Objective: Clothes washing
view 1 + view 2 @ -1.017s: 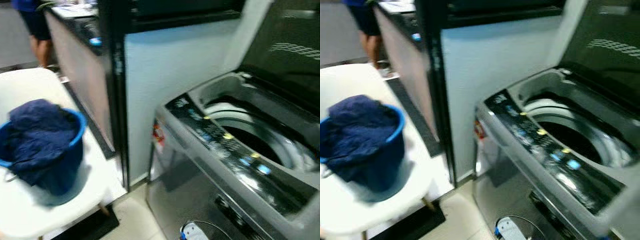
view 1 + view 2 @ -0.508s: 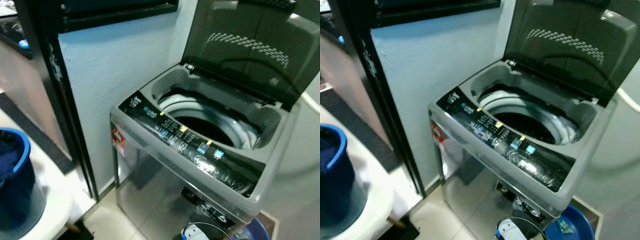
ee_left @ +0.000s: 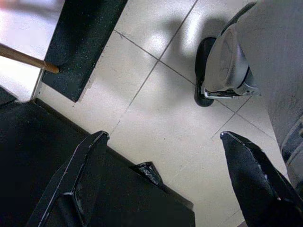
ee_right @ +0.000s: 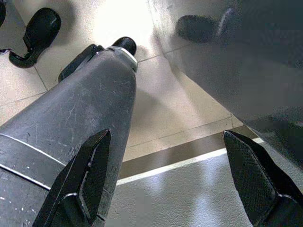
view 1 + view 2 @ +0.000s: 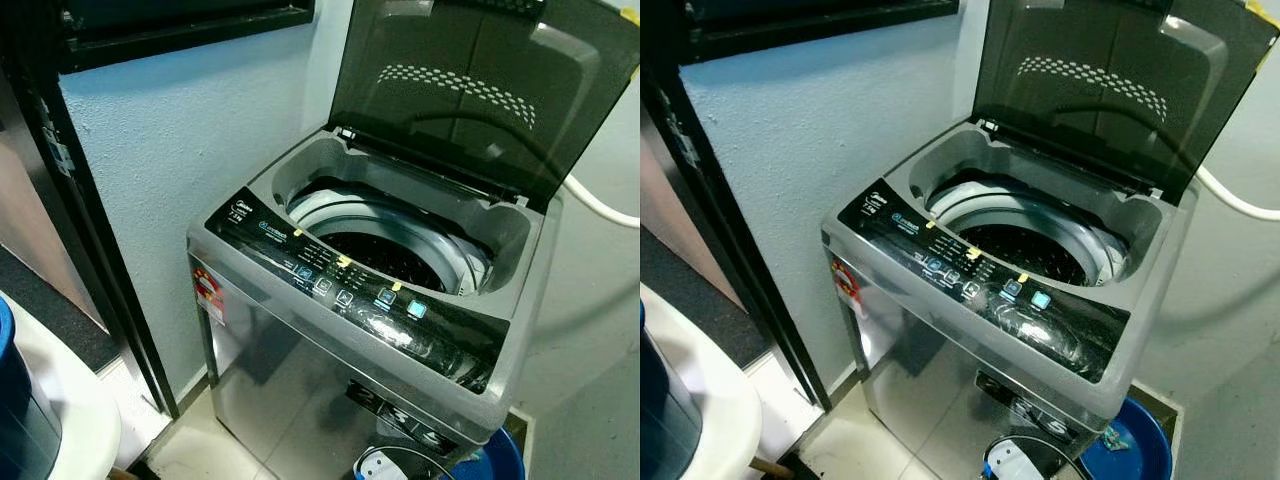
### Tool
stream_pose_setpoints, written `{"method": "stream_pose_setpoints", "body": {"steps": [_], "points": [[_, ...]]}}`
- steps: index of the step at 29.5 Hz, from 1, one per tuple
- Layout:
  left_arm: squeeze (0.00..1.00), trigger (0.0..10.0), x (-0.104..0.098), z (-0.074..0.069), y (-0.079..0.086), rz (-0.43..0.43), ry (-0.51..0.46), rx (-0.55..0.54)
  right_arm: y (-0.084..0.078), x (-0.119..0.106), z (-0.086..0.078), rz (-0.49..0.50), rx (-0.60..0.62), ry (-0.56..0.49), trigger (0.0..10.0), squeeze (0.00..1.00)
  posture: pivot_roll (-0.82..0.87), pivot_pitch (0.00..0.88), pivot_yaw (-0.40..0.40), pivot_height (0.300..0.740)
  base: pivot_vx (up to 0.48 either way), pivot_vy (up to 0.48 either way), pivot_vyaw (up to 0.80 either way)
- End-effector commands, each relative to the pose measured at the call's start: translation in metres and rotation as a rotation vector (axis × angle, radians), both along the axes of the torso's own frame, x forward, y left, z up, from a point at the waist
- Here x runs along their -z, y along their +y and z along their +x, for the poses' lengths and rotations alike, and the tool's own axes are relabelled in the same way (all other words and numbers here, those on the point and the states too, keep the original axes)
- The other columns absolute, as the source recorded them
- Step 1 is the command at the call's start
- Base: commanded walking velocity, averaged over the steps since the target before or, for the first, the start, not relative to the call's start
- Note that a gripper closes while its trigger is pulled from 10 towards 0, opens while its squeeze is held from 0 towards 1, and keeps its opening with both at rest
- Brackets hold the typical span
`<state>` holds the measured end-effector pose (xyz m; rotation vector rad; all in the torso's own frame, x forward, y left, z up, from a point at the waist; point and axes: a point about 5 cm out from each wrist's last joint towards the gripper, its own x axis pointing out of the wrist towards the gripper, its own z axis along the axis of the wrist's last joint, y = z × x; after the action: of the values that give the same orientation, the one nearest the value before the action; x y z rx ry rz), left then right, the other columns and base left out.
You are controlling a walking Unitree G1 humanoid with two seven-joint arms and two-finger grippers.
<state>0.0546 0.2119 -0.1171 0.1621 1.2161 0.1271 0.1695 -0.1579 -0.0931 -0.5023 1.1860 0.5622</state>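
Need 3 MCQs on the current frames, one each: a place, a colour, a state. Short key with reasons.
1. Where does the control panel sit on the washing machine?
A. Along the front edge of the top, before the drum opening
B. On the raised lid
C. On the wall beside the machine

2. What colour is the basin on the floor by the machine's base?
A. Red
B. Blue
C. White

3. What state is the lid in?
A. Shut flat
C. Taken off and lying on the floor
B. Raised, leaving the drum open to view

Key:
1. A: the dark strip of buttons runs along the front of the top, nearer than the drum.
2. B: its rim shows blue at the machine's foot.
3. B: the dark lid stands up behind the opening.
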Motion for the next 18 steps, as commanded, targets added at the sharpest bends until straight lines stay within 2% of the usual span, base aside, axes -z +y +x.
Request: {"method": "stream_pose_setpoints", "body": {"steps": [1, 18], "points": [[0.0, 10.0, 0.0017, 0.0009, -0.0112, -0.036, 0.003, 0.027, 0.0, 0.0023, -0.0056, -0.002, -0.008, 0.022, 10.0, 0.0, 0.23, 0.0, -0.115, 0.74, 0.0, 0.255, 0.0], [0.0, 10.0, 0.0025, -0.0027, -0.0125, -0.039, 0.016, 0.036, -0.0033, 0.0025, -0.0068, -0.004, -0.009, 0.026, 10.0, 0.0, 0.23, 0.0, -0.113, 0.74, 0.0, 0.257, 0.0]]}}
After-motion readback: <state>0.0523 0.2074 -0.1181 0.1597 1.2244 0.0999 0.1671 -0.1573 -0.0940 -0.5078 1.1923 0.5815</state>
